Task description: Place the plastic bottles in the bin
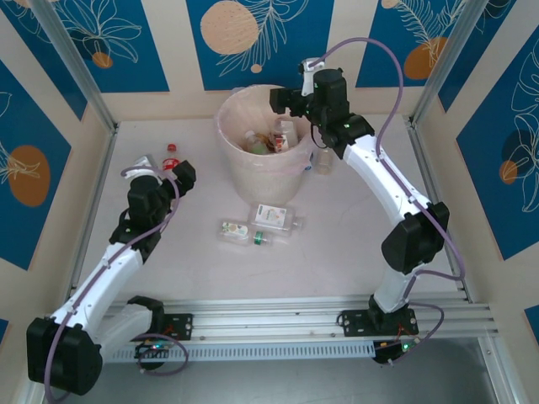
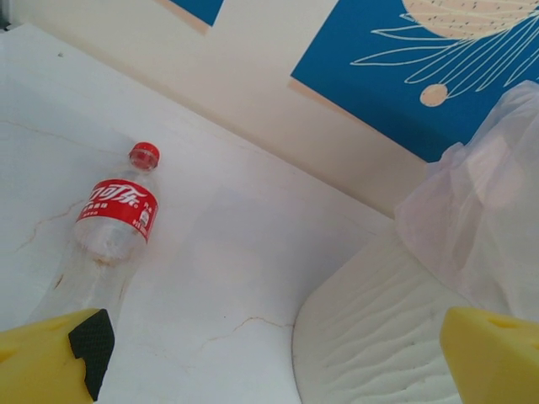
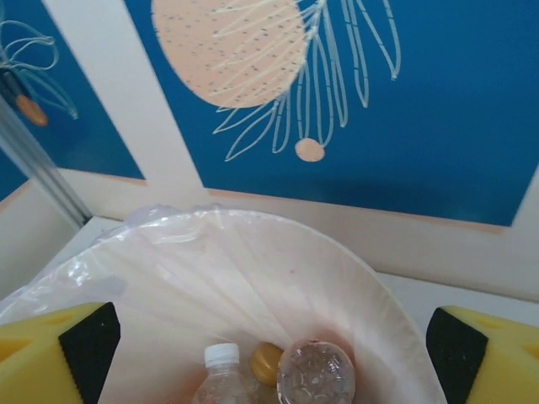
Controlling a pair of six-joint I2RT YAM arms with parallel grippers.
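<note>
**Two-arm cell, bin at the rear: both claws spread and empty**

The table (image 1: 370, 252) is bounded by patterned panels (image 1: 253, 38) at the rear and sides, and by an aluminium rail (image 1: 278, 316) at the near edge. The bin (image 1: 226, 139) is set near the rear wall. Bare surface is left between it and each side wall.

The right gripper (image 3: 271, 353) is held over the bin's mouth, its fingers (image 3: 50, 358) set wide apart with nothing pinched between them. Inside the liner (image 3: 210, 278), a white-capped bottle (image 3: 223, 370), a yellow cap (image 3: 268, 360) and the base of a clear bottle (image 3: 316, 374) are seen.

The left gripper (image 2: 278, 353) is likewise spread and empty, well above the table left of the bin. A red-labelled bottle (image 2: 118, 215) is seen lying on its side ahead of it. A group of bottles (image 1: 271, 217) lies on the table in front of the bin. One further bottle (image 1: 324, 160) is seen just beside the bin's right wall.
</note>
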